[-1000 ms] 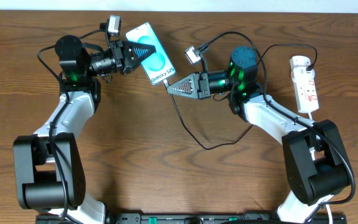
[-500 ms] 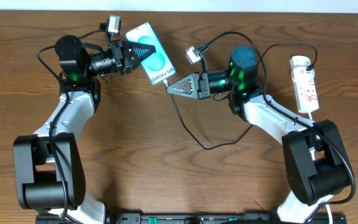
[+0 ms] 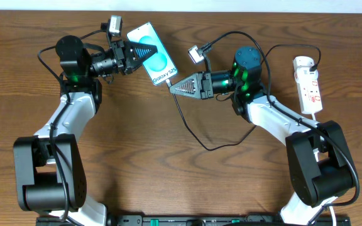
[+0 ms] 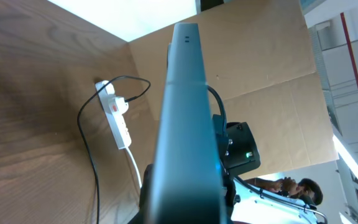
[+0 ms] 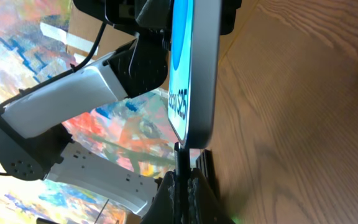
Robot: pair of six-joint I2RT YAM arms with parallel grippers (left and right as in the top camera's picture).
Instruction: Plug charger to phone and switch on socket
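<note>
Left gripper point(image 3: 147, 53): clamped on the upper part of the flat rectangular phone point(image 3: 163, 68), which has a teal-blue screen, dark edges and dark "Galaxy S25" text. The fingers lie across the screen face.
Phone position: held in the left gripper, lower end pointing away from it toward the right gripper point(image 3: 172, 88). The left wrist view shows the phone point(image 4: 188, 130) edge-on, running straight out from the hand.
Right gripper: fingers point(image 5: 194, 186) together, pinched on the long thin black charger point(image 3: 182, 117) close to its connector tip.
Charger tip: directly ahead of the right fingertips. In the right wrist view the tip point(image 5: 179, 155) meets the rounded lower edge of the phone point(image 5: 194, 74). Whether it is seated in the port cannot be told.
Charger cable: trails back below the right gripper and loops over the brown wooden table point(image 3: 168, 182) toward the right arm.
Socket point(image 3: 308, 85): an elongated white plastic power strip with red markings. It lies flat on the table, well apart from both grippers, behind the right wrist. A white plug sits in its far end.
</note>
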